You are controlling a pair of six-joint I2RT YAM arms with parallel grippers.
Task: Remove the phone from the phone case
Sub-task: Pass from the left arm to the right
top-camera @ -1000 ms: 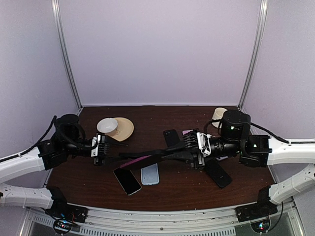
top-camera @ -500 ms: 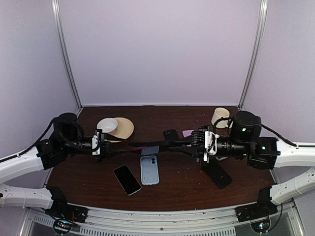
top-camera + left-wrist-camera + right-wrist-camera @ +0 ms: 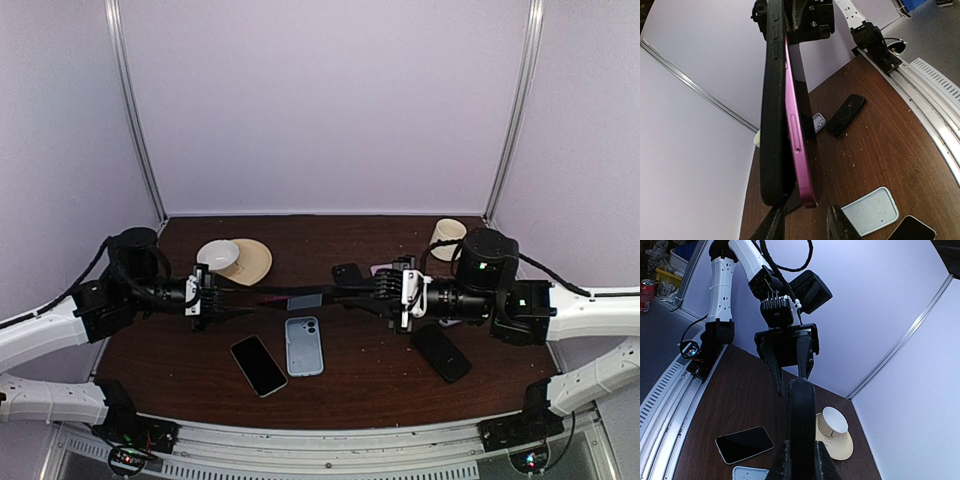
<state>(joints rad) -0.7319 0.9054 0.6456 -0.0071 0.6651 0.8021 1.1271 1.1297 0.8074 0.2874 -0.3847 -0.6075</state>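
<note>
Pincer on the right (image 3: pixel 802 450) is pressed together on one end of the black case (image 3: pixel 774 110), holding it in the air between the two arms, above the surface (image 3: pixel 370 380). The left pincer (image 3: pixel 806 212) is spread, its fingers to either side of the free end and not yet pinching.

The purple phone (image 3: pixel 799 145) is partly out. Near the left pincer its edge stands clear of the case lip, while the far end looks still seated by the right pincer.

The phone should handle as a stiff, light slab with smooth, slippery faces, and its glass would suffer in a drop onto the surface. The case looks soft and rubbery, so it will bend and cling rather than release cleanly. The best hold is probably across the phone's flat faces at the freed end, clear of the case lip, so that the pull peels the phone away instead of dragging both together.

A second ago the case hung at about the same height but at an angle, over the blue case (image 3: pixel 304 346) and the black phone (image 3: pixel 258 365). Now it is close to level, and its free end has come nearer the left pincer, which has barely shifted. Those two loose things lie where they did.
</note>
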